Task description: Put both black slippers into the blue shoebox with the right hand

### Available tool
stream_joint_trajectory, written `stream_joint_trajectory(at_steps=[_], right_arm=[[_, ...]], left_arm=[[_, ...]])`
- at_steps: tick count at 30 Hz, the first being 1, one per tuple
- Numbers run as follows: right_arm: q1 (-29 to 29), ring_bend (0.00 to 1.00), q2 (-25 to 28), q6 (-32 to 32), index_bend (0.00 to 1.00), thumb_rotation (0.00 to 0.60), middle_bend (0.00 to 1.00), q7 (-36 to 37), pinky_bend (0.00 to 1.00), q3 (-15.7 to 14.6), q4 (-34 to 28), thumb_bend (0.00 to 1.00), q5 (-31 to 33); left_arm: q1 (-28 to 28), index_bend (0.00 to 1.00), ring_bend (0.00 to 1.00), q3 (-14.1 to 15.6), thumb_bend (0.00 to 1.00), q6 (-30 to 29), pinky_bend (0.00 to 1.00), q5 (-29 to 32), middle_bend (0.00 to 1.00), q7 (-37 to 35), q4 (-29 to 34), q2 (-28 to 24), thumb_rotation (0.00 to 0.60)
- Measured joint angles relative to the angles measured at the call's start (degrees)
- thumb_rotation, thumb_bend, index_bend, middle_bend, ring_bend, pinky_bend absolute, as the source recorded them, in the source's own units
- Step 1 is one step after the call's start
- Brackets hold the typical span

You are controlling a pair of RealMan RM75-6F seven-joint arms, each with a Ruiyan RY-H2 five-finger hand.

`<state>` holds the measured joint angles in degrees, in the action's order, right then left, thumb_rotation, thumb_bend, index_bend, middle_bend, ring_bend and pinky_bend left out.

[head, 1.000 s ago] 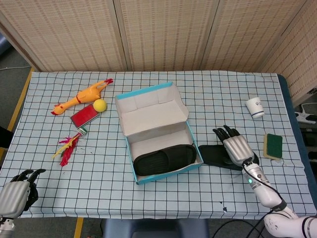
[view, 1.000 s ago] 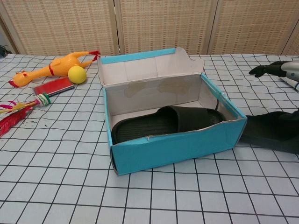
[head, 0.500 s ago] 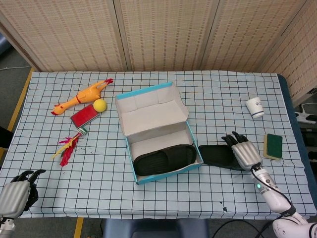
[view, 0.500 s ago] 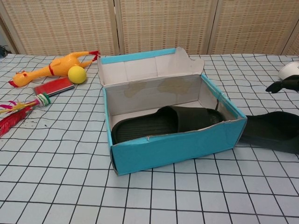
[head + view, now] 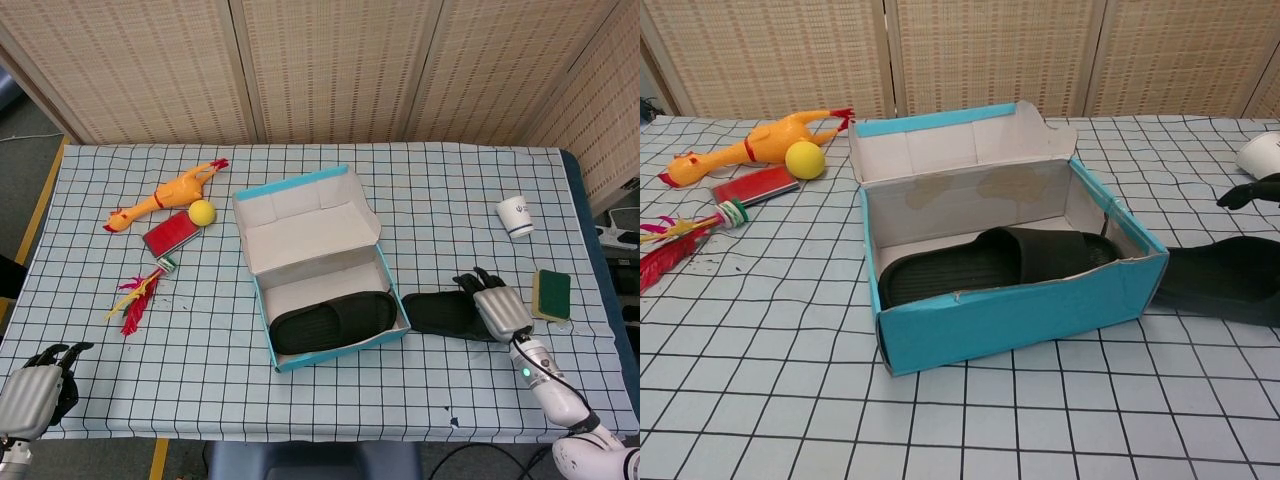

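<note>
From the head view, one flat black rubber slipper (image 5: 333, 322) already lies inside the open blue cardboard shoebox (image 5: 322, 268), along its near wall. The second black slipper (image 5: 440, 312) lies on the checked counter (image 5: 300, 390) just outside the box's right end, its long axis running left to right. The right hand (image 5: 497, 308) sits at that slipper's far-right end, so the slipper stretches leftward from the fingers (image 5: 472, 284) toward the box. The fingers point up the frame, slightly apart; whether they touch or clasp the slipper I cannot tell here. The left hand (image 5: 34, 388) hovers above the counter's near-left corner, fingers curled loosely around nothing, well apart from everything. The right hand is far the nearer one.

From the chest view, the boxed slipper (image 5: 990, 263) rests on the box floor, and the loose slipper (image 5: 1225, 282) lies flat against the box's right corner (image 5: 1155, 275). Only dark fingertips (image 5: 1246, 192) of the right hand show at the frame's edge, above and behind the slipper, not visibly clamped on it. My guess is the coming move means closing on the slipper's right end and carrying it leftward over the box wall.
</note>
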<state>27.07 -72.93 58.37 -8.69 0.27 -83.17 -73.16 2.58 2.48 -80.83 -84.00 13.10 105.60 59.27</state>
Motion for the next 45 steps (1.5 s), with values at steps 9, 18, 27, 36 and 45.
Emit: stream_joint_trajectory(at_steps=[9,18,27,36,45], right_arm=[[-1.5,0.00,2.6,3.3,0.13,0.600,0.12,3.5,0.18,0.6,-2.6,0.10,-3.3],[-3.4,0.00,3.8,2.6,0.13,0.600,0.12,5.3,0.18,-0.6,-1.5,0.10,-3.5],[-3.2,0.00,1.8,-0.6,0.13,0.600,0.12,6.0,0.18,-0.3,2.1,0.10,-2.3],[-2.3,0.07,-2.3,-4.1,0.21,0.600,0.18,4.9,0.26,0.4,7.8,0.10,-0.1],[-3.1,0.35,-6.2,-0.1,0.49,0.600,0.45,10.1,0.41,1.2,12.8,0.12,-3.8]], left_arm=[[0.0,0.22,0.19,0.1,0.43,-0.2,0.31,-0.2,0.19,0.1,0.1,0.0,0.600],[0.0,0.22,0.19,0.1,0.43,0.0,0.31,-0.1,0.19,0.3,0.1,0.1,0.600],[0.0,0.22,0.19,0.1,0.43,-0.1,0.31,-0.1,0.19,0.5,0.1,0.1,0.600],[0.1,0.22,0.19,0.1,0.43,0.0,0.31,0.0,0.19,0.4,0.1,0.1,0.600],[0.1,0.22,0.19,0.2,0.43,0.0,0.31,0.0,0.19,0.4,0.2,0.0,0.600]])
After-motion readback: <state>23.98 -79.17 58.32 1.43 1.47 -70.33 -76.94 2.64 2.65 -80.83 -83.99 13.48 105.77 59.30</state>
